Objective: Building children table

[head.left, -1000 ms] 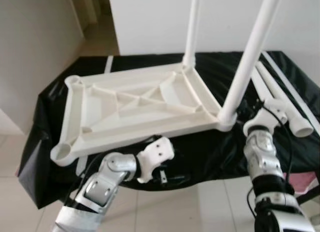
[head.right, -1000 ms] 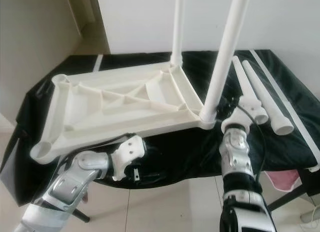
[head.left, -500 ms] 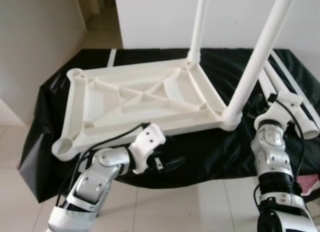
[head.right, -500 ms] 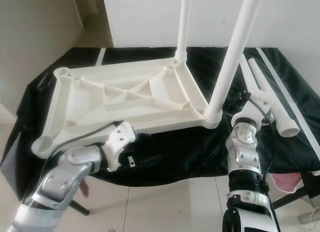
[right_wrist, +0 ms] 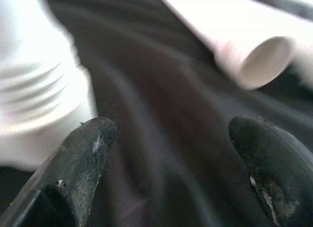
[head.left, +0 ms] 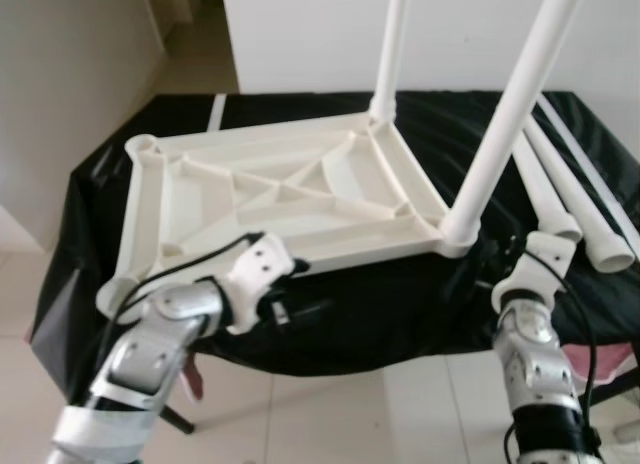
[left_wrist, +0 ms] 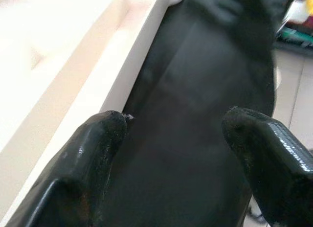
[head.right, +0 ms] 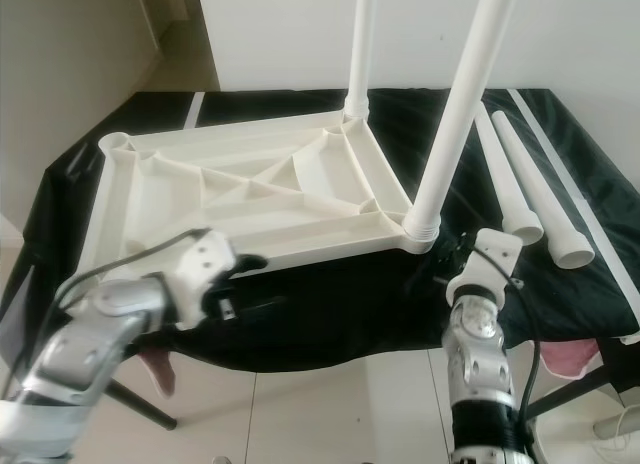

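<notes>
A white plastic table top (head.left: 280, 194) lies upside down on a black-covered table (head.left: 400, 304). Two white legs stand screwed into it, one at the near right corner (head.left: 510, 114) and one at the far right corner (head.left: 388, 44). Two loose legs (head.left: 545, 189) (head.left: 590, 209) lie on the cloth to the right. My left gripper (left_wrist: 171, 122) is open, low at the table top's front rim (left_wrist: 112, 85), with one finger touching or almost touching the rim. My right gripper (right_wrist: 171, 134) is open over the cloth, between the near leg's threaded base (right_wrist: 39, 90) and a loose leg's open end (right_wrist: 264, 60).
A white wall (head.left: 460, 34) rises behind the table, and pale floor tiles (head.left: 330, 414) lie in front of it. A thin white strip (head.left: 590, 149) runs along the cloth's right side. Something pink (head.left: 605, 369) hangs below the table at the right.
My left gripper has slid left along the table top's front rim. My right gripper has dropped back from the loose legs toward the near right corner. The camera shifted slightly.
</notes>
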